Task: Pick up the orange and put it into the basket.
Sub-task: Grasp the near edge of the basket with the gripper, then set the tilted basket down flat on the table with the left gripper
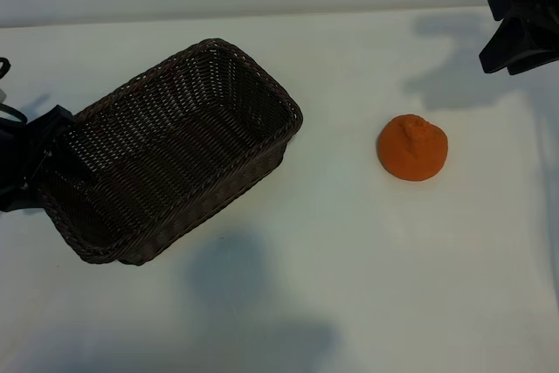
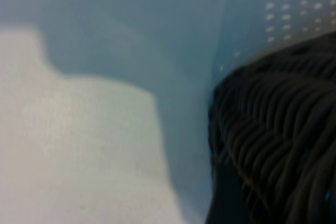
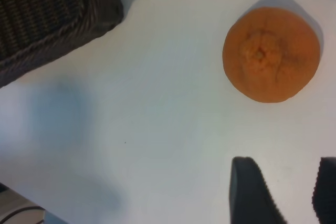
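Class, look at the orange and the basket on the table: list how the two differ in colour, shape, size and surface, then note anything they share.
Colour: the orange is bright orange; the basket is dark brown.
Shape: the orange is round with a nub on top; the basket is rectangular with rounded corners.
Size: the orange is far smaller than the basket.
Surface: the orange looks matte and solid; the basket is woven wicker, hollow and empty.
Shared: both rest on the white table, apart from each other, neither held.

You have the orange (image 1: pixel 412 148) sitting on the white table (image 1: pixel 349 268), nub up, matte and round, well apart from the basket (image 1: pixel 253 72). Your basket is dark brown wicker, rectangular with rounded corners, lying askew with its open top up and nothing inside.
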Robot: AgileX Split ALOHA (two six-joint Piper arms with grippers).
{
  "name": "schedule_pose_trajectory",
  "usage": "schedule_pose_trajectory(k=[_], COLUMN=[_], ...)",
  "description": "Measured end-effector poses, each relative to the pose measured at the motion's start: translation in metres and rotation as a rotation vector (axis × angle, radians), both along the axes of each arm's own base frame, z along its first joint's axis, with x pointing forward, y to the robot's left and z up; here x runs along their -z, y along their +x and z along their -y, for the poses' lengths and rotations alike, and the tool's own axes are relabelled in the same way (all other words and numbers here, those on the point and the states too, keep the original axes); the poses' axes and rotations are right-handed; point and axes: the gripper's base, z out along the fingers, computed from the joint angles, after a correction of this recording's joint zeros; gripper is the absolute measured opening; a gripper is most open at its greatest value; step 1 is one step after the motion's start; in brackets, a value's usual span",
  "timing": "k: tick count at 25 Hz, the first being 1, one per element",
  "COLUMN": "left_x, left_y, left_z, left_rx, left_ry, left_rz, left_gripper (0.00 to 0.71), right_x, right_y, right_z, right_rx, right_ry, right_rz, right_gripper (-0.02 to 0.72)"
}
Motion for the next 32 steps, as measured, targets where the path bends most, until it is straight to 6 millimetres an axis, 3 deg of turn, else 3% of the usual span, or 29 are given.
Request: schedule_pose_trajectory(k=[8, 10, 13, 22, 32], left_x=[0.011, 0.011, 0.012, 0.007, -0.055], left_y=[0.002, 0.002, 0.002, 0.001, 0.029], left_z=[-0.001, -0.001, -0.001, 0.001, 0.001], left_rx=[-0.019, -0.019, -0.01, 0.05, 0.196], left_ry=[-0.002, -0.002, 0.002, -0.028, -0.127], left_rz=[-0.03, -0.031, -0.034, -0.071, -0.069], left_gripper=[0.395, 0.336, 0.178, 0.18, 0.18], right_x=[0.0, 0.0, 0.0, 0.0, 0.0], right_y=[0.0, 0.0, 0.0, 0.0, 0.0], right_z=[0.0, 0.0, 0.0, 0.0, 0.0], right_rx=[0.0, 0.0, 0.0, 0.0, -0.001], right_ry=[0.0, 0.0, 0.0, 0.0, 0.0], right_rz=[0.0, 0.0, 0.0, 0.0, 0.0], right_gripper=[0.324, 0.324, 0.324, 0.324, 0.324])
